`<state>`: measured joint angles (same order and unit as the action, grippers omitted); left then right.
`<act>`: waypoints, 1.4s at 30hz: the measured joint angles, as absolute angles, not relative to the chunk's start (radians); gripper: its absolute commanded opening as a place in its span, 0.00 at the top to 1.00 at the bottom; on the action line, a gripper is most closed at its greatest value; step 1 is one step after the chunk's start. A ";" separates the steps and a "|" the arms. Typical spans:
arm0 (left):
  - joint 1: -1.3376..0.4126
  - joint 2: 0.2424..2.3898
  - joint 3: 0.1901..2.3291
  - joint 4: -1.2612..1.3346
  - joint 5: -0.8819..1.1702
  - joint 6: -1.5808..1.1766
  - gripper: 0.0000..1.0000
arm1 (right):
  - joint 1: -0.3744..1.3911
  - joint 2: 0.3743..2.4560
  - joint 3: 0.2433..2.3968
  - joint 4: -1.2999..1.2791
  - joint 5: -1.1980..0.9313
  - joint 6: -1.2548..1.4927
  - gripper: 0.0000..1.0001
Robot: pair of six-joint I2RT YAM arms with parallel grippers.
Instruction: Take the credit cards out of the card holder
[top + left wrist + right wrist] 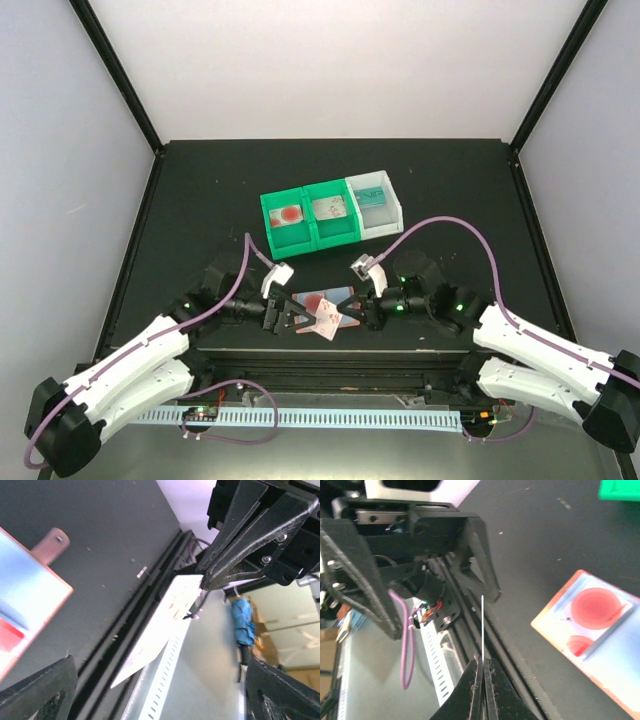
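Observation:
The card holder (322, 297) lies open on the black table, pale blue inside with a salmon border, and a red-marked credit card (594, 607) sits in its pocket. Its side tab (50, 544) points to the right. My right gripper (483, 666) is shut on one edge of a white credit card (162, 625) with small marks and holds it above the table's front edge. My left gripper (157, 682) stands open around the card's other end, with its fingers (479, 562) wide apart and not touching the card. In the top view both grippers, the left gripper (290, 317) and the right gripper (352, 312), meet at this card (325, 324).
Behind the holder stand two green trays (272, 232) (338, 236) and a white tray (396, 210), each with a card inside. A black rail (125, 630) and a slotted white cable duct (330, 418) run along the near edge below the held card.

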<state>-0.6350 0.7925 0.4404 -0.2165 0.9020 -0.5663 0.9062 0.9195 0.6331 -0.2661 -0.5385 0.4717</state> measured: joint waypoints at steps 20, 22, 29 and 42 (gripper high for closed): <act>-0.635 0.655 0.508 -0.429 0.337 -0.557 0.01 | 0.791 1.097 0.747 -0.126 0.018 0.608 0.99; -0.635 0.659 0.508 -0.428 0.327 -0.558 0.01 | 0.778 1.147 0.761 -0.098 0.049 0.613 0.99; -0.634 0.681 0.494 -0.425 0.305 -0.558 0.01 | 0.744 1.301 0.816 0.005 0.125 0.635 0.99; -0.633 0.680 0.432 -0.407 0.281 -0.581 0.01 | 0.724 1.560 0.935 0.190 0.200 0.662 0.99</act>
<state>-0.6331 0.6796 0.4324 -0.4072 0.2806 -0.5812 0.7242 1.5604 0.9348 0.1898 0.2005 0.6624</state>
